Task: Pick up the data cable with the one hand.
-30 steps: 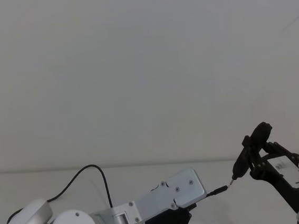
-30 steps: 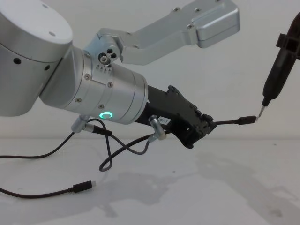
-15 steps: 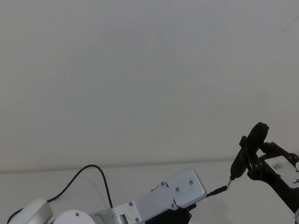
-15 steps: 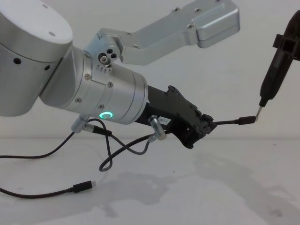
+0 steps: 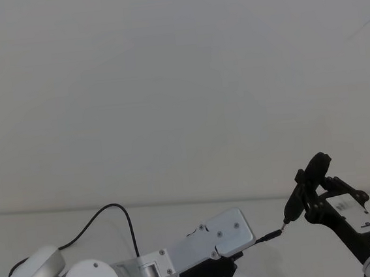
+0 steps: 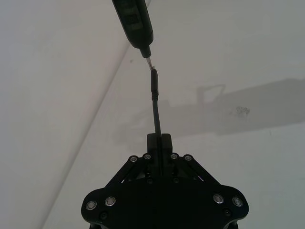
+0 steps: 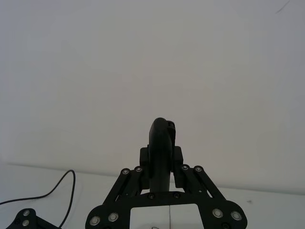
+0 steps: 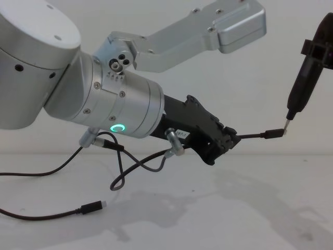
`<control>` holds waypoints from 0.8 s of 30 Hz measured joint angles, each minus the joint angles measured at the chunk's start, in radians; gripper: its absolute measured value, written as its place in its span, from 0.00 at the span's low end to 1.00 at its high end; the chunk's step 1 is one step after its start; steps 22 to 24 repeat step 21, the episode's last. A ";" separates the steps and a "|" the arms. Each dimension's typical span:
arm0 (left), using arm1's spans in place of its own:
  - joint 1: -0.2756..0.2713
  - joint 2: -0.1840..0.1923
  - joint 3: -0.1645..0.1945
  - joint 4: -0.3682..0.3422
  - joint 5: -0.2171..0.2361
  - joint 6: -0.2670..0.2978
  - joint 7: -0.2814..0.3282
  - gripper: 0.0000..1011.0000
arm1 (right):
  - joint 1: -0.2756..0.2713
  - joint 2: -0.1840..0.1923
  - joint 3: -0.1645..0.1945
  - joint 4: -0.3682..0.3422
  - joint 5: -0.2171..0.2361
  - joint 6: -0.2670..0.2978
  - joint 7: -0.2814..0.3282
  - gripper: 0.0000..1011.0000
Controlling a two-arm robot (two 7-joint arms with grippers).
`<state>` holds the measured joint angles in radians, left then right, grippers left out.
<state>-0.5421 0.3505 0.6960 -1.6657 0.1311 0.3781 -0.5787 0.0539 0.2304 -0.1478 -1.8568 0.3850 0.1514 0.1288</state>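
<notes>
Basically you're past the pick: the left end effector (image 8: 225,141) is clamped on the data cable (image 8: 260,135) just behind its plug, held clear of the surface (image 8: 218,208), the other end lying below. Right end effector (image 7: 162,164) grips a pen-like tool (image 8: 304,88) whose tip is touching or just beside the plug, so next you likely hold steady. Surface is white and bare, plain white wall (image 5: 179,80) behind.

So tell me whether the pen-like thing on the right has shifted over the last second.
Yes, slightly. In the chest view the pen-like tip has edged left toward the data cable plug, which the left tool holds in place.
</notes>
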 joint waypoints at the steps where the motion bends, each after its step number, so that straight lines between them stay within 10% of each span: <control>1: 0.000 0.000 0.000 0.000 0.000 0.000 0.000 0.05 | 0.000 -0.001 0.000 0.000 -0.001 0.000 0.000 0.27; 24: 0.000 0.000 0.000 0.000 0.000 0.000 0.000 0.05 | -0.001 -0.002 0.000 -0.002 -0.003 0.002 0.001 0.27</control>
